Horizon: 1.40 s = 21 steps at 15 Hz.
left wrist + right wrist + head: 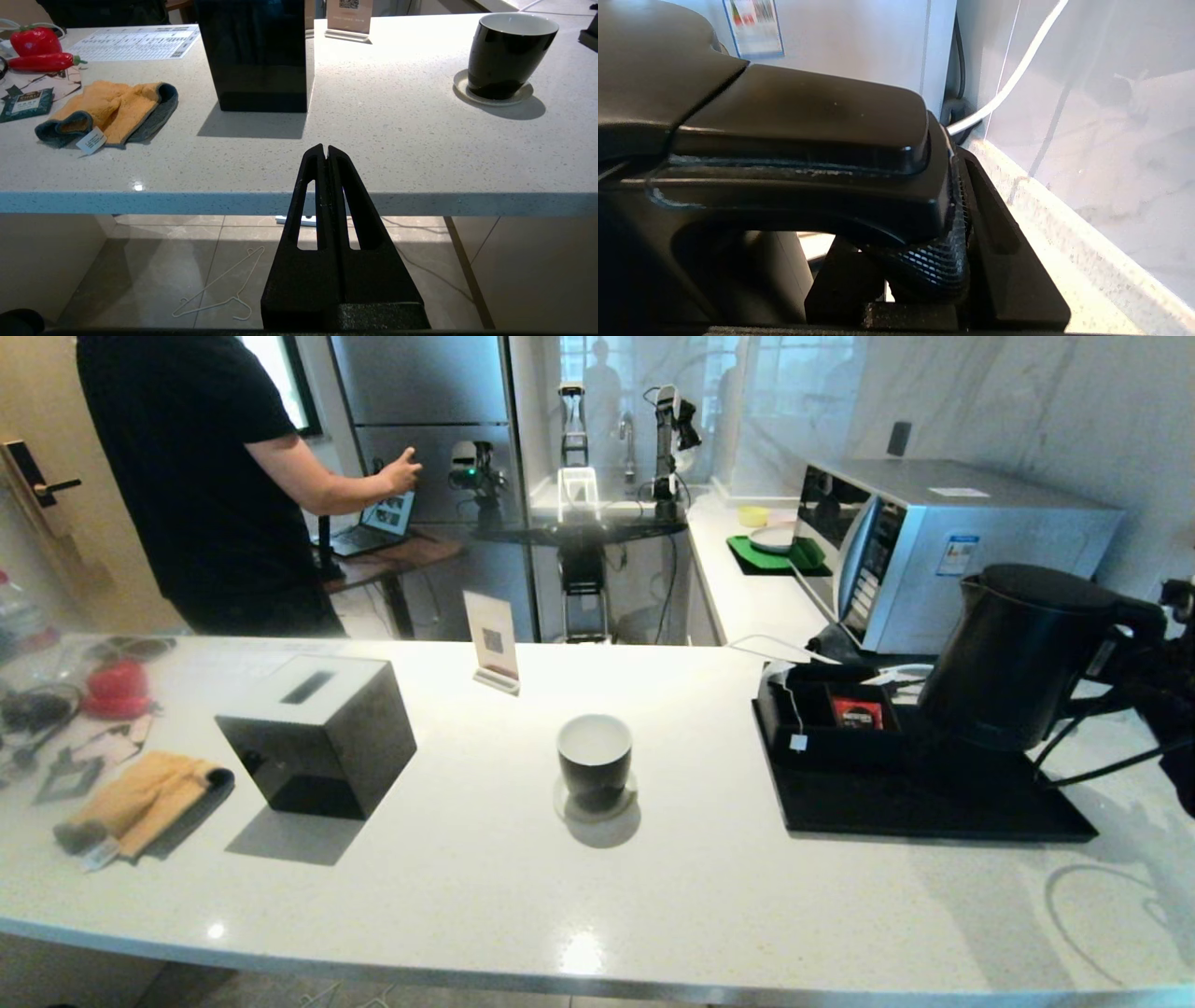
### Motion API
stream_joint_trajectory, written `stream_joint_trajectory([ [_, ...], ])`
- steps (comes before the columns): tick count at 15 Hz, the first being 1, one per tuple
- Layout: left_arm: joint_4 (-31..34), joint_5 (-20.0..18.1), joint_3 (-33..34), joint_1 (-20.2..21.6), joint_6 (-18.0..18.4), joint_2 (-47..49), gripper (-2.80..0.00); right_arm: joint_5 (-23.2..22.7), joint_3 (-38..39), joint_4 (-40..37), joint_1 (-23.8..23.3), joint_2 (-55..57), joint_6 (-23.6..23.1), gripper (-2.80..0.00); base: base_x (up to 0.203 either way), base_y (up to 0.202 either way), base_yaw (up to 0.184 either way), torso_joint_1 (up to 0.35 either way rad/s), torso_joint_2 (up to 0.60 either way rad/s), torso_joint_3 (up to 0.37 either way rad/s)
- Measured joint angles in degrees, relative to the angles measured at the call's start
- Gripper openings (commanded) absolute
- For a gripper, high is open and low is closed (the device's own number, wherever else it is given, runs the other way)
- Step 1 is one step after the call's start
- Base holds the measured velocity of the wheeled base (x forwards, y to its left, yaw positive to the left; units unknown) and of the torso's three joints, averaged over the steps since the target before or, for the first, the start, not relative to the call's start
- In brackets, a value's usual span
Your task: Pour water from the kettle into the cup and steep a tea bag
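White counter [467, 887]: right hand [924, 261] grips kettle [1018, 653] handle.

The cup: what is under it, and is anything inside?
The cup stands on a round pale coaster on the counter. Its white inside shows near the rim; neither view reaches the bottom, so any water there cannot be seen. No tea bag string hangs over it.

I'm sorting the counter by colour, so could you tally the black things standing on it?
Kettle: 0
Cup, black outside: 1
Cube-shaped box with a slot on top: 1
Tray: 1
Total: 3
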State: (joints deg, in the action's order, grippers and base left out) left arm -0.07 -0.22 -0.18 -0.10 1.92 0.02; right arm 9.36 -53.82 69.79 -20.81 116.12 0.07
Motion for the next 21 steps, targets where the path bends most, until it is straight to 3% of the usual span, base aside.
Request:
stream_joint_trajectory([
  [7,0.0,0.0,0.0,0.0,0.0,0.0,-2.8,-0.1,-0.1,-5.5,3.3,-6.1,-0.1,-2.8,0.0,0.0,0.0,0.0,0.0,0.0],
  [15,0.0,0.0,0.0,0.0,0.0,0.0,-2.8,0.5,0.4,-14.8,13.0,-12.8,-0.5,-2.8,0.0,0.0,0.0,0.0,0.0,0.0],
  [21,0.0,0.0,0.0,0.0,0.0,0.0,-2.8,4.7,1.0,-19.1,21.6,-15.9,-0.4,-2.8,0.0,0.0,0.0,0.0,0.0,0.0],
])
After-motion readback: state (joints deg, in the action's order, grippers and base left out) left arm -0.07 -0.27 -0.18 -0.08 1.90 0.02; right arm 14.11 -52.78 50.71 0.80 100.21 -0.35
